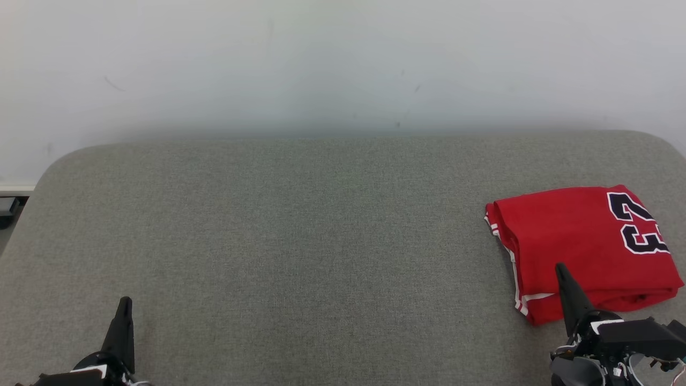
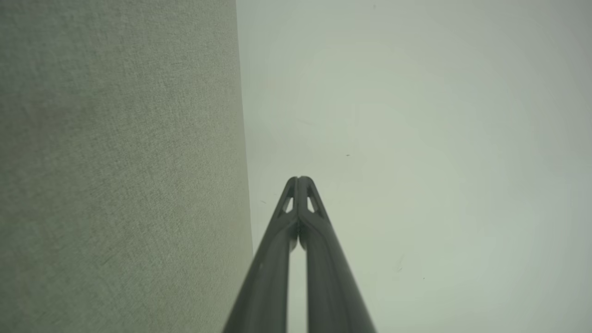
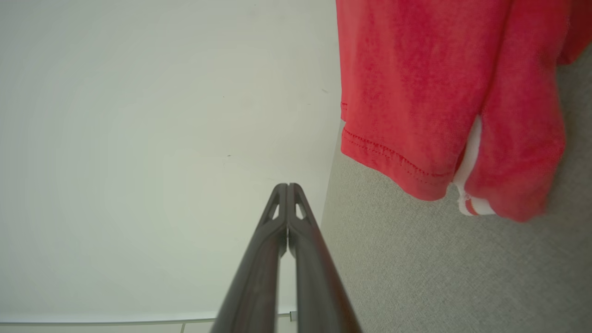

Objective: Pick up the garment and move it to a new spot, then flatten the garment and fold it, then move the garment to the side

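The garment [image 1: 584, 246], a red jersey with white trim and a dark number, lies folded at the right edge of the grey padded table [image 1: 300, 225]. My right gripper [image 1: 560, 267] is shut and empty, its tip over the jersey's near edge in the head view. In the right wrist view the shut right gripper [image 3: 287, 185] points past the table's far edge, with the garment [image 3: 416, 92] off to its upper right. My left gripper [image 1: 125, 300] is shut and empty above the table's near left part. The left wrist view shows the left gripper [image 2: 299, 178] with fingers pressed together against the pale wall.
A pale wall [image 1: 343, 64] rises behind the table's far edge. The table's rounded far-left corner [image 1: 59, 161] falls off to a floor strip with a dark object [image 1: 8, 206]. Bare grey cloth spreads across the table's middle and left.
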Tool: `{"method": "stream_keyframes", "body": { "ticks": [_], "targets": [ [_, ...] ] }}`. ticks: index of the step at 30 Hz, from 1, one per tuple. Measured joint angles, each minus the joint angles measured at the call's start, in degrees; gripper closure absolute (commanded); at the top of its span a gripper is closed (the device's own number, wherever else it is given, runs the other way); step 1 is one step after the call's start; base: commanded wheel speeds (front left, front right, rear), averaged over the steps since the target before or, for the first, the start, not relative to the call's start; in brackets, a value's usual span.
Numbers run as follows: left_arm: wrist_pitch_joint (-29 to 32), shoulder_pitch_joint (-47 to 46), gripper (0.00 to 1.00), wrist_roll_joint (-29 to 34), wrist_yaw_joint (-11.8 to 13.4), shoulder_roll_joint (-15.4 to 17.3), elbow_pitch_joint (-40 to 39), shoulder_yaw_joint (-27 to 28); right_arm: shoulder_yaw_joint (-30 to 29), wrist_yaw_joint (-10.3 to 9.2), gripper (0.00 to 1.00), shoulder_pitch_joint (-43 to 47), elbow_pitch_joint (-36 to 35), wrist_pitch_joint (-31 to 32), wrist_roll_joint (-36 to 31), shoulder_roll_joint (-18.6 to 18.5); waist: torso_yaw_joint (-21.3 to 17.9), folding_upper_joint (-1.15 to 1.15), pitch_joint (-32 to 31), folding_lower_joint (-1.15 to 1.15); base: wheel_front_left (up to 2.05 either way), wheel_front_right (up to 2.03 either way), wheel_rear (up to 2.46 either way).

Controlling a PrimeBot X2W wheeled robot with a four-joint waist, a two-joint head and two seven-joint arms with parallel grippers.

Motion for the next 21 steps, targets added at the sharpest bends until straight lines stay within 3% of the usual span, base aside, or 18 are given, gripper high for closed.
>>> {"method": "stream_keyframes", "body": {
  "ticks": [21],
  "targets": [
    [0.0,0.0,1.0,-0.01,0.0,0.0,-0.02,0.0,0.04,0.0,1.0,0.0,-0.02,0.0,0.0,0.0,0.0,0.0,0.01,0.01,0.0,0.0,0.0]
  ]
}}
